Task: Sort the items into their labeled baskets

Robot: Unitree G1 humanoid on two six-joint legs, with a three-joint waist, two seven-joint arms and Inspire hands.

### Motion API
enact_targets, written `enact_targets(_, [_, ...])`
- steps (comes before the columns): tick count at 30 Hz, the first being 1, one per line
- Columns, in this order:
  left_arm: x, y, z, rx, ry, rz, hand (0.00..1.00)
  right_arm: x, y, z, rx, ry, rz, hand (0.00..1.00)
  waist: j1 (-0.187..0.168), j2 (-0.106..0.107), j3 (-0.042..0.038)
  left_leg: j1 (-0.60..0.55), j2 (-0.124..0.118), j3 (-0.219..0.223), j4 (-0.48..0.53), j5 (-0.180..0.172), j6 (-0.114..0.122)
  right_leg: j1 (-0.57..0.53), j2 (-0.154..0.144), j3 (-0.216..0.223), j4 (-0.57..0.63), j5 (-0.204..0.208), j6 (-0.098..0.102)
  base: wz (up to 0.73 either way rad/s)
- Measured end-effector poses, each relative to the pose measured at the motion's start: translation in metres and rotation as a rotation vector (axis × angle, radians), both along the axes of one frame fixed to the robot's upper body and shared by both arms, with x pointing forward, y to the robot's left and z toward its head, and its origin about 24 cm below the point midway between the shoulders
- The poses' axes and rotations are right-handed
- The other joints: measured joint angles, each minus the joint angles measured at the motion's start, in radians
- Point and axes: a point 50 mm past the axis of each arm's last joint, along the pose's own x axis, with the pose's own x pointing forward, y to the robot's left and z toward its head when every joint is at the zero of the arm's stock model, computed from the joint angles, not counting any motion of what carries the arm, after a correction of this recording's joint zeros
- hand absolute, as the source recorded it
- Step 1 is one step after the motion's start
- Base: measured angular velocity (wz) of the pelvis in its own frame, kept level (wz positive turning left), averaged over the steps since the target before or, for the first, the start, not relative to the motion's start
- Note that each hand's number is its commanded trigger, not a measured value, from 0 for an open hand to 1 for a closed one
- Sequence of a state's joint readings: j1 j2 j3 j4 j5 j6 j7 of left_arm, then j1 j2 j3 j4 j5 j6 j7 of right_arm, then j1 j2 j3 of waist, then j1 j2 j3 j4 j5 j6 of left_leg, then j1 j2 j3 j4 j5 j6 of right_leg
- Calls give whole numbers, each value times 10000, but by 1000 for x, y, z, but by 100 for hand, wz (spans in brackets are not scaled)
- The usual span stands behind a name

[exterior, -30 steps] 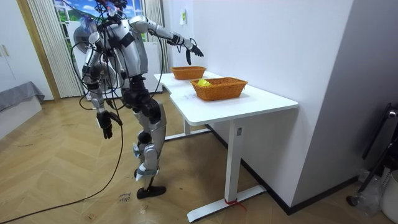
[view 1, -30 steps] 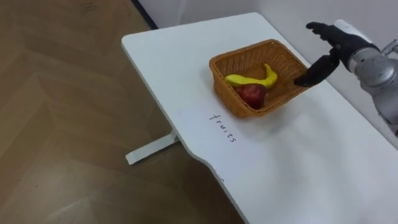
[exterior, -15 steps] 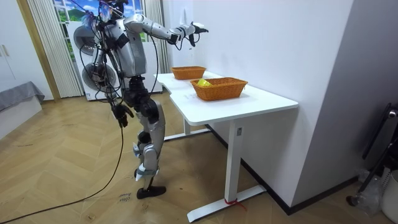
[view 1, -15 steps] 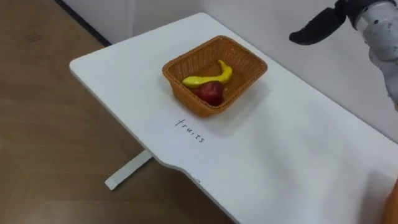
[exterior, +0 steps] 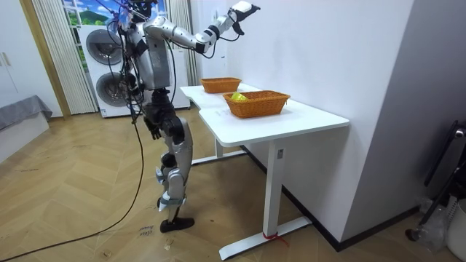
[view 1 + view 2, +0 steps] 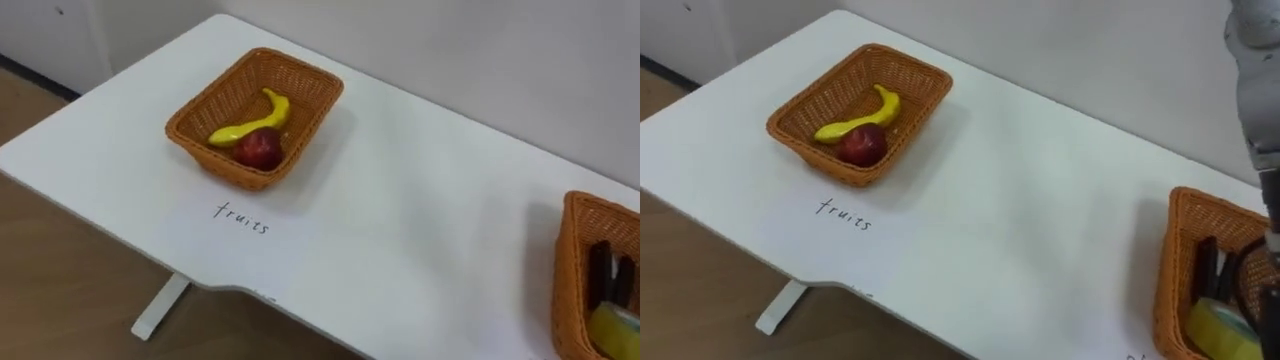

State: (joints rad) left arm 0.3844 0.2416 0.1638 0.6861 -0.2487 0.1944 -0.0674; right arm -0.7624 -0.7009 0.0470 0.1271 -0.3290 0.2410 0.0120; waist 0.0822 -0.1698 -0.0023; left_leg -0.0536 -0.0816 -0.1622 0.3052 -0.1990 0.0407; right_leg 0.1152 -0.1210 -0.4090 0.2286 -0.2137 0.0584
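A wicker fruit basket (image 6: 318,88) stands on the white table (image 6: 420,230) with a yellow banana (image 6: 250,118) and a red apple (image 6: 259,148) in it. The word "fruits" (image 6: 242,217) is written on the table in front of it. At the right edge a second wicker basket (image 6: 1173,270) holds dark office items (image 6: 1212,268) and something yellow (image 6: 1218,330). In the room view I stand at the table's long side. My right hand (image 5: 241,10) is raised high above the baskets, fingers out and empty. My left hand (image 5: 151,129) hangs by my hip.
My right forearm (image 6: 1258,90) runs down the right edge of the right eye view, over the second basket. A wall rises behind the table's far edge. Bare white tabletop lies between the two baskets. Wooden floor shows beyond the near edge (image 6: 60,280).
The camera has swung right, so the fruit basket slid left and the second basket came into view. My right arm rose from beside the fruit basket to overhead. My left hand swung in to my hip.
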Motion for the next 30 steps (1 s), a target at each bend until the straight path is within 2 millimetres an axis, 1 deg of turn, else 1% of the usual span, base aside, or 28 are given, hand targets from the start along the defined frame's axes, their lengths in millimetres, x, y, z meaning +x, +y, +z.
enact_targets(1, [8, 0, 1, -23, -320, 105, 0, -2, -3, 4, 41, -264, -135, 0, -155, 38, -5, 38, 20, 17, 9, -8, 13, 28, -9, 7, -2, 2, 2, -11])
enact_targets(2, [11, 0, 1, 6, -454, 144, 0, -4, -5, 6, 53, -369, -196, 0, -241, 72, 8, 70, 32, 26, 6, -9, 15, 51, -14, 9, -5, 3, 4, -11])
enact_targets(3, [15, 0, 2, 91, -652, 177, 0, -7, -8, 9, 116, -612, -304, 0, -280, 132, -8, 153, 59, 132, -30, -12, 21, 59, -17, 82, -5, 4, 5, -26])
enact_targets(4, [17, 0, 2, 136, -765, 177, 0, -11, -11, 13, 167, -926, -419, 0, -363, 161, -18, 263, 70, 268, -109, -18, 30, 67, -5, 242, -8, 4, 5, -32])
enact_targets(6, [16, 0, 1, 170, -743, 226, 0, -16, -16, 15, 307, -1406, -619, 0, -489, 214, -18, 428, 97, 413, -324, -16, 30, 109, 0, 377, -8, 4, 5, -32])
enact_targets(7, [17, -1, 1, 199, -739, 269, 0, -20, -20, 14, 393, -1634, -790, 0, -527, 224, -17, 567, 197, 585, -391, -18, 29, 125, 21, 517, -9, 4, 4, -34])
enact_targets(9, [17, -3, 0, 179, -734, 305, 0, -25, -25, 9, 482, -1878, -1022, 0, -558, 222, -18, 731, 223, 816, -499, -20, 26, 153, 35, 553, -6, 14, -13, -38])
enact_targets(11, [17, -4, -1, 126, -747, 318, 0, -30, -33, 5, 623, -2010, -1299, 0, -676, 236, -8, 842, 261, 932, -540, -40, 20, 213, 47, 594, -9, 22, -21, -22])
enact_targets(12, [18, -5, -1, 107, -757, 321, 0, -33, -37, 1, 685, -2038, -1481, 0, -762, 239, -6, 877, 336, 986, -543, -67, 27, 227, 48, 604, -3, 22, -21, -16])
enact_targets(13, [18, -5, -1, 108, -769, 317, 0, -35, -40, -1, 726, -2088, -1583, 0, -813, 260, 8, 906, 360, 1068, -551, -111, 25, 218, 57, 650, 10, 22, -21, -18])
enact_targets(15, [19, -5, -1, 121, -779, 313, 0, -38, -42, -4, 726, -2086, -1686, 0, -923, 275, 14, 946, 371, 1140, -568, -153, 33, 221, 65, 758, 39, 22, -20, -20])
enact_targets(16, [18, -5, -1, 116, -775, 316, 0, -39, -43, -6, 724, -2043, -1732, 0, -1032, 273, 8, 1008, 397, 1290, -604, -172, 45, 180, 64, 852, 105, 21, -20, -24])
enact_targets(17, [18, -5, -1, 120, -772, 317, 0, -41, -43, -7, 709, -2048, -1737, 0, -1031, 270, -6, 1028, 401, 1339, -631, -174, 48, 163, 63, 880, 110, 21, -20, -28])
enact_targets(19, [15, -4, -1, 144, -782, 355, 0, -47, -44, -7, 804, -2198, -1670, 0, -1153, 242, -19, 1088, 423, 1536, -662, -191, 75, 118, 67, 1084, 118, 22, -19, -24])
enact_targets(20, [14, -4, -1, 149, -771, 387, 0, -47, -45, -7, 931, -2252, -1620, 0, -1210, 240, -19, 1097, 430, 1560, -670, -198, 84, 115, 67, 1085, 117, 27, -12, -16])
enact_targets(22, [11, -4, -1, 79, -785, 616, 0, -50, -48, -6, 1571, -2623, -1574, 0, -1387, 196, -40, 1162, 442, 1637, -690, -210, 95, 124, 69, 1086, 108, 53, 1, -11])
enact_targets(24, [12, -3, -1, 137, -861, 603, 0, -56, -57, -6, 2179, -2985, -1672, 0, -1439, 150, -64, 1215, 469, 1707, -720, -213, 96, 128, 95, 1157, 84, 70, 3, -13])
enact_targets(26, [11, -2, 0, 250, -903, 623, 0, -63, -66, -8, 2827, -3317, -1758, 0, -1432, 156, -33, 1334, 535, 1828, -734, -220, 82, 153, 166, 1312, 48, 135, -2, -19])
enact_targets(28, [9, -1, 0, 423, -894, 702, 0, -73, -79, -17, 3560, -3558, -2103, 0, -1449, 123, -47, 1383, 576, 1926, -816, -256, 54, 234, 208, 1345, -103, 176, -17, -16])
enact_targets(29, [9, -1, 0, 452, -889, 717, 0, -75, -82, -19, 3752, -3616, -2182, 0, -1477, 123, -47, 1392, 586, 1953, -829, -256, 53, 225, 213, 1349, -102, 184, -24, -14])
enact_targets(30, [8, -1, 0, 501, -884, 739, 0, -78, -87, -23, 4156, -3679, -2278, 0, -1566, 135, -39, 1386, 612, 2025, -831, -262, 51, 197, 221, 1347, -107, 199, -35, -16])
